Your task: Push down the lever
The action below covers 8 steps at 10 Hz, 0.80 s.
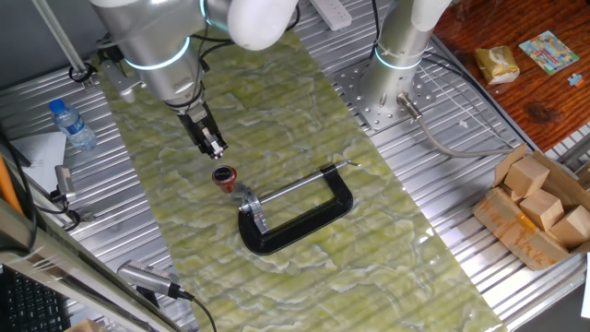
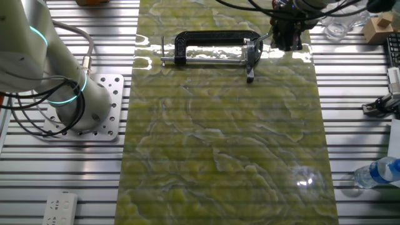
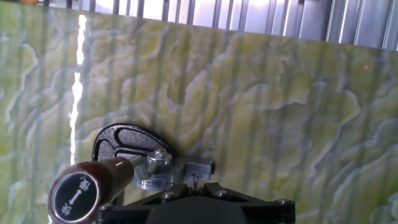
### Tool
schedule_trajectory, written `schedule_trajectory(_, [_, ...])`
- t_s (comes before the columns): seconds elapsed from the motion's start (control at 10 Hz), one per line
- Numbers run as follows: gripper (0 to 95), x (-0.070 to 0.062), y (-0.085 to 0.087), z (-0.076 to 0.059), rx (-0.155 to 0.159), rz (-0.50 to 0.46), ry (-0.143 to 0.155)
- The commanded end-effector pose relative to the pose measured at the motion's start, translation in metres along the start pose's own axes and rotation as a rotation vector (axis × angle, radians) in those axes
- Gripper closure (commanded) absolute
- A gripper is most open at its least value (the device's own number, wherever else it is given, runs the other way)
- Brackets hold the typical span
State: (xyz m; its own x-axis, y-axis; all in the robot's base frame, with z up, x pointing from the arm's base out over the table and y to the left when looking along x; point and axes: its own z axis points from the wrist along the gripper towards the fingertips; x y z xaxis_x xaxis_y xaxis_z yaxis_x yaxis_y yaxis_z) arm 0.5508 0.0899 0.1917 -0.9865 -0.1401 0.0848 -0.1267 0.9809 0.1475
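The lever's red knob (image 1: 224,175) stands up on a short silvery arm (image 1: 247,205) joined to the black C-shaped clamp (image 1: 304,224), which lies on the green mat. My gripper (image 1: 214,148) hangs just up-left of the knob and a little above it, fingers together and holding nothing. In the hand view the knob (image 3: 81,193) is at the bottom left, the silvery arm (image 3: 155,167) beside it, and my gripper (image 3: 194,187) to the right of the knob. In the other fixed view my gripper (image 2: 287,37) covers the knob, and the clamp (image 2: 212,39) lies to its left.
The clamp's long steel rod (image 1: 309,182) runs toward the back right. A water bottle (image 1: 72,124) lies at the left. A cardboard box of wooden blocks (image 1: 539,207) stands at the right. A second arm's base (image 1: 396,83) is bolted behind the mat (image 1: 304,286).
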Motion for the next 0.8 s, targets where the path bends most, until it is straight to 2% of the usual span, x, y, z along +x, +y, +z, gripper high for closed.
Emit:
schedule_trajectory(0.1, [95.0, -0.001, 0.0, 0.0, -0.007, 0.023, 0.01])
schedule_trajectory(0.4, [95.0, -0.008, 0.01, -0.004, -0.009, 0.047, 0.009])
schedule_trajectory(0.8, [95.0, -0.012, 0.026, -0.001, -0.007, 0.061, -0.001])
